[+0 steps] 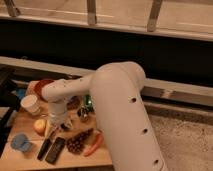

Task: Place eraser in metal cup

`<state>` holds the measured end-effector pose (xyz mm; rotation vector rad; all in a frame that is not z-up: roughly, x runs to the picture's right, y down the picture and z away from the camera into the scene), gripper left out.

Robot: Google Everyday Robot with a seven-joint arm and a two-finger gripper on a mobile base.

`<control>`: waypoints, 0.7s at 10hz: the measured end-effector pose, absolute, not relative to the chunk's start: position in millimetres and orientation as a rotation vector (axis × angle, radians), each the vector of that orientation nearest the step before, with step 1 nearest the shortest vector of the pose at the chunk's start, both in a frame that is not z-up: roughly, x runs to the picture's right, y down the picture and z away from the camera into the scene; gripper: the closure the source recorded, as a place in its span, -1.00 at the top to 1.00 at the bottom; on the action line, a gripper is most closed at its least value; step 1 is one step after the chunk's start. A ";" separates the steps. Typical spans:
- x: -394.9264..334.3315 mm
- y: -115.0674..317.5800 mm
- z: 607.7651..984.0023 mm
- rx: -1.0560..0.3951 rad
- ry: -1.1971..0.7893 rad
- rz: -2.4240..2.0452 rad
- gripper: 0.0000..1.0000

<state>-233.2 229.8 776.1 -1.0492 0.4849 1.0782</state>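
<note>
The eraser [55,150] is a flat dark block lying on the wooden table [95,159] near its front edge, next to a narrower black stick [44,148]. The metal cup [83,114] is small and shiny. It stands upright mid-table, in full view. My gripper [54,127] points down from the end of the white arm [75,90], just above and behind the eraser and left of the metal cup. It is open with nothing in it.
A white cup [31,104] stands at the left, with a light blue cup [20,141] at the front left. A yellow fruit [40,125] lies beside the gripper. A bunch of dark grapes and a carrot [94,144] lie right of the eraser. A red bowl [42,85] sits at the back.
</note>
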 end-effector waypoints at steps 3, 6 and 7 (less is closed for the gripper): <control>-231.3 248.7 785.6 -1.132 0.470 1.087 0.60; -236.2 255.4 782.7 -1.163 0.478 1.077 0.60; -234.6 254.0 783.4 -1.160 0.478 1.078 0.60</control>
